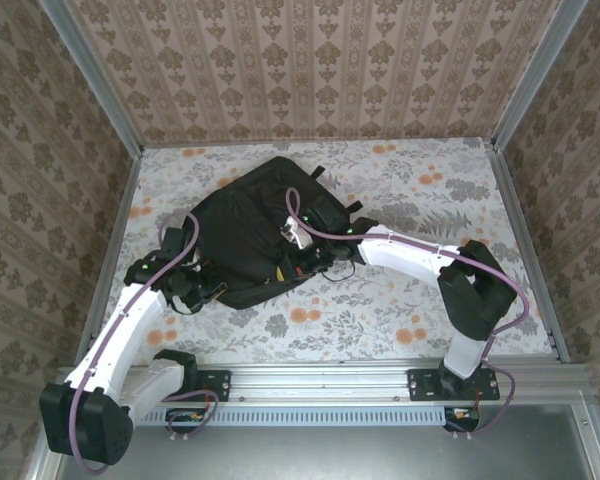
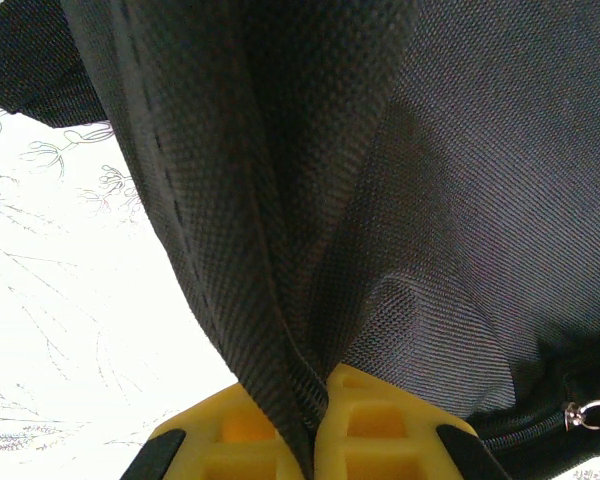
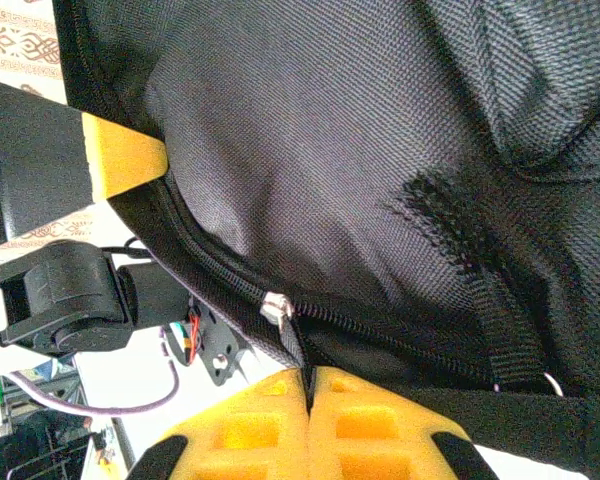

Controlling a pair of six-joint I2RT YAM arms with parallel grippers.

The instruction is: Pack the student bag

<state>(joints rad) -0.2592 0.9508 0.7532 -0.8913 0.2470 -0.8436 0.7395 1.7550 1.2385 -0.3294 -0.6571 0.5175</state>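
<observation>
Bag (image 1: 248, 232) clamped by L gripper (image 2: 315, 388) at fold, by R gripper (image 3: 308, 378) at zip (image 3: 276, 306) — pull to be straight, fabric taut.

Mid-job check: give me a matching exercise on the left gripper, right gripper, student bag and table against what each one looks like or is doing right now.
Things
1. left gripper
2. right gripper
3. student bag
4. table

States
A. floral print in orange and grey
B. shut on the bag's zipper pull tab, just under the silver slider
C. black fabric, lying mid-table between the arms
D. shut on a plain fold of bag fabric, no zipper between the fingers

Pairs: 1-D, 2-B, 3-C, 4-A
</observation>
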